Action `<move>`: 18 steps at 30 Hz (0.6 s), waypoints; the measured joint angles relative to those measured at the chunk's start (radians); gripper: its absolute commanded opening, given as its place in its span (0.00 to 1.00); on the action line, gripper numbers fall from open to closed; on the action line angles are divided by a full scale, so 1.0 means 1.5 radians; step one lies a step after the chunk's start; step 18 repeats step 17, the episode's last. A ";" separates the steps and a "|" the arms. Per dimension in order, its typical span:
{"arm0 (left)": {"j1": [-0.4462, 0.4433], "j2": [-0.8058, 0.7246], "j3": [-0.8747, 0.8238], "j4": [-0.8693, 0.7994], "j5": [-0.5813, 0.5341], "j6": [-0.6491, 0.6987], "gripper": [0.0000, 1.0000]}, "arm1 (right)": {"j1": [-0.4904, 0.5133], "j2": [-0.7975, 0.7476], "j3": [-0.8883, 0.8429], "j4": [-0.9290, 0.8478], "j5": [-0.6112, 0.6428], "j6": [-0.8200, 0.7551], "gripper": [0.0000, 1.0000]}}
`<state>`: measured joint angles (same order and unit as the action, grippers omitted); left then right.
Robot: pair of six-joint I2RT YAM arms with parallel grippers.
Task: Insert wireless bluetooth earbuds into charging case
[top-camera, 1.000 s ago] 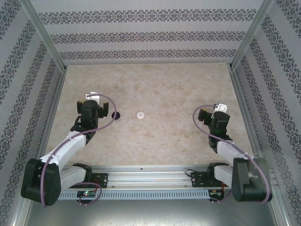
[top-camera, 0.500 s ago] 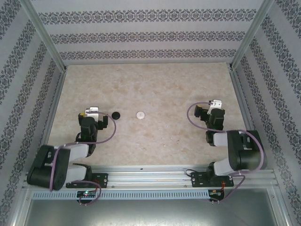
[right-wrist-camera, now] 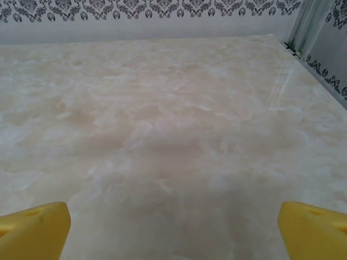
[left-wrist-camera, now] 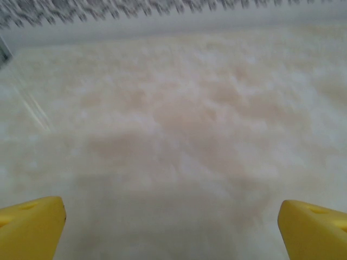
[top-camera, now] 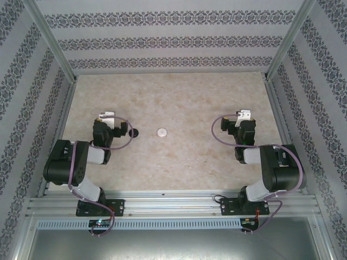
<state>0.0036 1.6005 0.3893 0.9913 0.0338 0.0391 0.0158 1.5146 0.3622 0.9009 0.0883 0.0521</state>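
Note:
Two small round charging cases lie shut on the marble table: a black case (top-camera: 134, 132) and a white case (top-camera: 162, 131) to its right. The earbuds are out of view. My left gripper (top-camera: 111, 130) hovers just left of the black case, its cable looping over the case's edge. My right gripper (top-camera: 241, 130) is far to the right, well apart from both cases. In the wrist views both the left gripper (left-wrist-camera: 172, 230) and the right gripper (right-wrist-camera: 173, 230) are open, yellow fingertips (left-wrist-camera: 30, 227) (right-wrist-camera: 314, 230) wide apart over bare table.
Patterned walls with metal corner posts (top-camera: 282, 38) enclose the table (top-camera: 184, 97) on three sides. Both arms reach forward from their bases on the rail (top-camera: 173, 203) at the near edge. The right wall's frame (right-wrist-camera: 303, 27) is close to the right gripper.
Both elbows have moved forward, away from the near edge. The grippers shifted only slightly and stayed open. The cases have not moved.

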 measured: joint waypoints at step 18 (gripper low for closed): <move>0.012 -0.004 0.006 -0.043 0.033 -0.014 1.00 | 0.001 0.000 0.001 -0.005 0.000 -0.005 0.98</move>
